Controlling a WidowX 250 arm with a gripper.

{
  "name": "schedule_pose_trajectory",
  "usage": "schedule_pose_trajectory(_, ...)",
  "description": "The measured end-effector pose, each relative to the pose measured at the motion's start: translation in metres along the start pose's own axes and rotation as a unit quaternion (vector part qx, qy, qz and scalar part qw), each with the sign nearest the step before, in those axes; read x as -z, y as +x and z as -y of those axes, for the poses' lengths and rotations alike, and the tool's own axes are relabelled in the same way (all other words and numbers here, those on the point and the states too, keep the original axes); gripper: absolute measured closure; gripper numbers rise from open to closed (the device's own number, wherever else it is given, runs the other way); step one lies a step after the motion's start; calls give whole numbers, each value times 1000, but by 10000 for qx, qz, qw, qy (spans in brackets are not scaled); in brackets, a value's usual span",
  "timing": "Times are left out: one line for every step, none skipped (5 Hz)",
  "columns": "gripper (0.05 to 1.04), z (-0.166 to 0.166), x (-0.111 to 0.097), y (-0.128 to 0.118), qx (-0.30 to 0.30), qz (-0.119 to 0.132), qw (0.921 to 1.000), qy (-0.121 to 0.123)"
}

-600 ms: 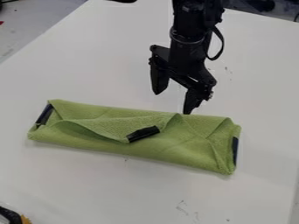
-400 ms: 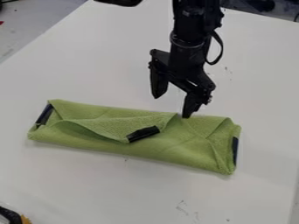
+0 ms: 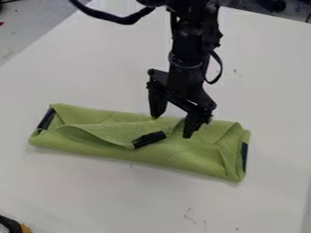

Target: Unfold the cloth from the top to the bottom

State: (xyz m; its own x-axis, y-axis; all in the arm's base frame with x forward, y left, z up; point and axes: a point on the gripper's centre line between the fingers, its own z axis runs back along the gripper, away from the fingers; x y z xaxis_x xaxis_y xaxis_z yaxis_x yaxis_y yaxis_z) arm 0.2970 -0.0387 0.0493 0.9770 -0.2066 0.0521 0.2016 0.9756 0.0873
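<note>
Just over the back edge of the green cloth hangs my black gripper (image 3: 173, 126), open, its two fingers apart above the middle part of the cloth. The green cloth (image 3: 148, 155) lies folded into a long strip, slanting slightly down to the right. A top flap with a black tag (image 3: 149, 139) points toward the front near the middle, left of my right-hand finger. Dark patches also mark the left and right ends of the cloth. Whether the fingertips touch the fabric, I cannot tell.
The cloth rests on a white table (image 3: 91, 195). At the lower left corner is a black and orange object (image 3: 11, 225). A black cable loops beside the arm at the top, and dark items stand beyond the table's back edge.
My gripper has come forward, down and a little to the left, from behind the cloth to over its back part. It stays open, and the cloth keeps its shape and place.
</note>
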Motion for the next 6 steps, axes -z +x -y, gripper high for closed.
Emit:
schedule_pose_trajectory(83,-1,6,-5,-135,-24,9999,-82)
schedule_pose_trajectory(83,-7,11,-7,-281,-20,9995,-150)
schedule_pose_trajectory(83,-6,22,-9,-271,-158,9994,-170)
schedule_pose_trajectory(83,-6,28,-3,-237,-218,9993,-191)
schedule_pose_trajectory(93,-8,34,1,-220,-204,9993,-227)
schedule_pose_trajectory(177,-10,33,1,-233,-176,9994,-180)
